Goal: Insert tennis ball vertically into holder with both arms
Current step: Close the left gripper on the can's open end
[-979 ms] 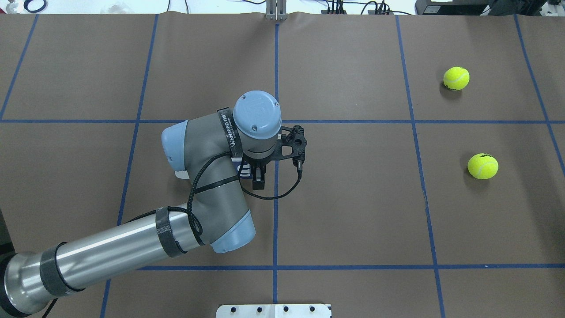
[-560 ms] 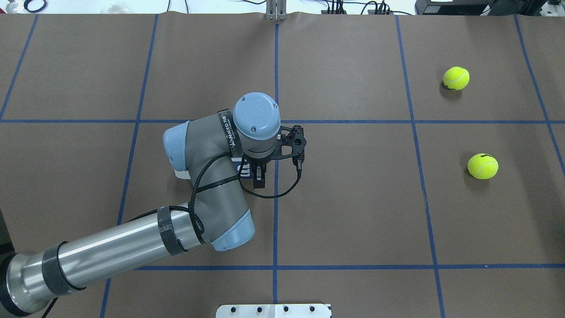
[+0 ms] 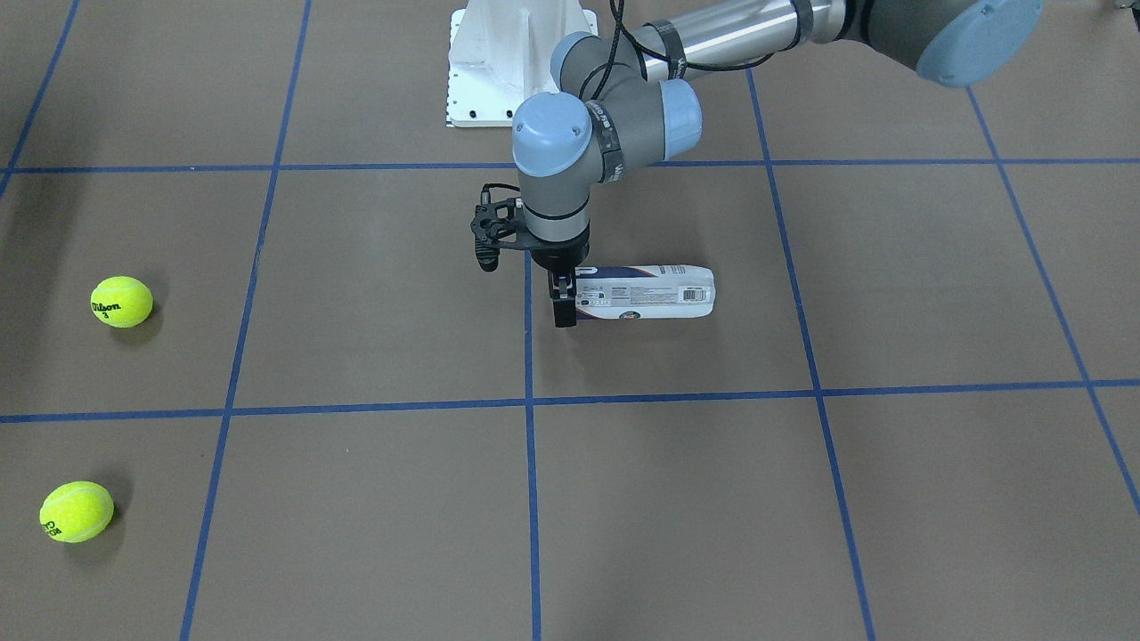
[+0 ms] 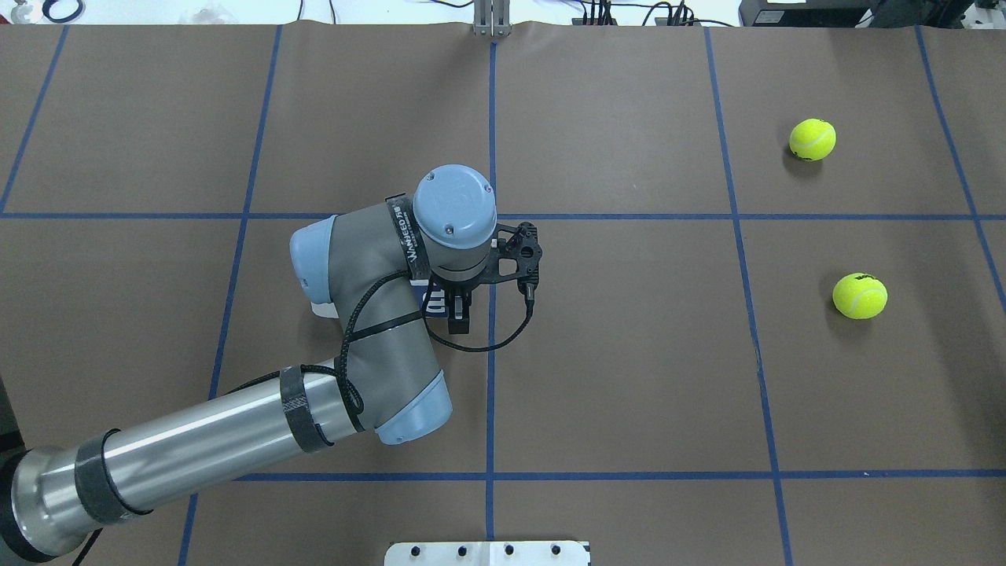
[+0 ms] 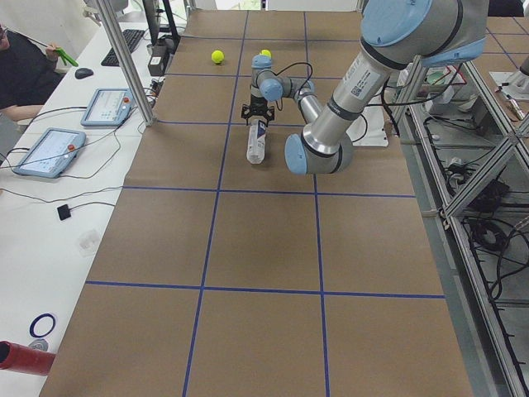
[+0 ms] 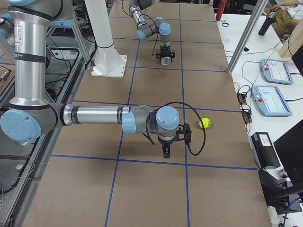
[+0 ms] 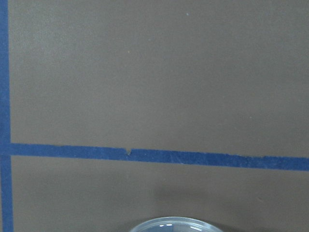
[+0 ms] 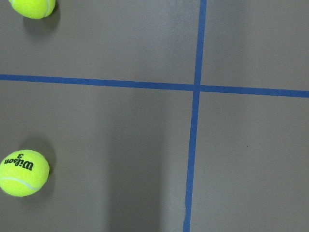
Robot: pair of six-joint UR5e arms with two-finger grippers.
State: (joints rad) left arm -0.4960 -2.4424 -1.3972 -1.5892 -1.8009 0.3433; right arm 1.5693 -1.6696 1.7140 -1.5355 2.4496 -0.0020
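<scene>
The holder (image 3: 646, 292), a clear can with a white and navy label, lies on its side on the brown table (image 3: 356, 294). My left gripper (image 3: 563, 303) points straight down at the can's end, open, with its fingers (image 3: 563, 313) on either side of that end. In the overhead view the left arm hides most of the can (image 4: 431, 299). The can's clear rim (image 7: 176, 224) shows at the bottom of the left wrist view. Two yellow tennis balls (image 4: 813, 139) (image 4: 860, 295) lie far to the right. My right gripper (image 6: 166, 150) hangs above the table near a ball (image 6: 204, 123); I cannot tell whether it is open.
The white pedestal base (image 3: 521, 62) stands at the robot's edge of the table. Blue tape lines (image 4: 491, 354) mark a grid on the brown cover. Tablets (image 5: 50, 151) and cables lie on the side bench beyond the table.
My left wrist and gripper have barely moved in the overhead view. The holder and both balls have not moved.
</scene>
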